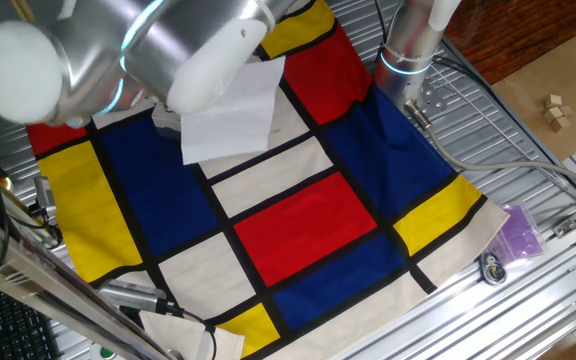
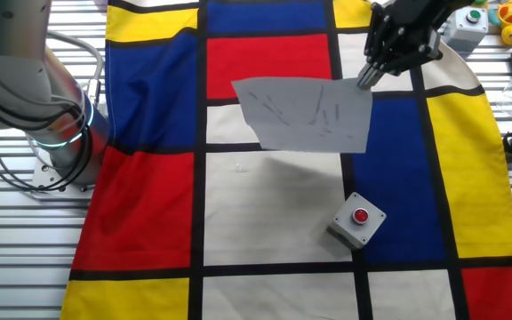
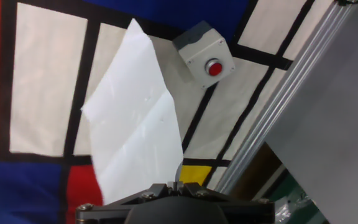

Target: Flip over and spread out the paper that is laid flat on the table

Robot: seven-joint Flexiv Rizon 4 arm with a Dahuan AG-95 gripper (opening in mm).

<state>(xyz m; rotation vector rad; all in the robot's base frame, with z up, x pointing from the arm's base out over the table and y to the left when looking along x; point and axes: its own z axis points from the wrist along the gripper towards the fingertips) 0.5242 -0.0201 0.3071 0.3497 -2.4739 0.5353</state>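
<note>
Colour-block cloth covers your tabletop [image 2: 25,258]; well above it the fingers [image 2: 365,80] pinch one corner of the paper [image 2: 305,114], which hangs lifted, its long axis running away from them over the cream and blue panels. Fingertips are hidden in the hand view, and the arm blocks part of the sheet in one fixed view.

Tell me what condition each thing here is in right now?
paper: lifted off the cloth, hanging from one corner, creased.
gripper: jaws shut on the paper's corner.
cloth: spread flat over the table.
red push-button box: resting on the cloth, untouched.
</note>
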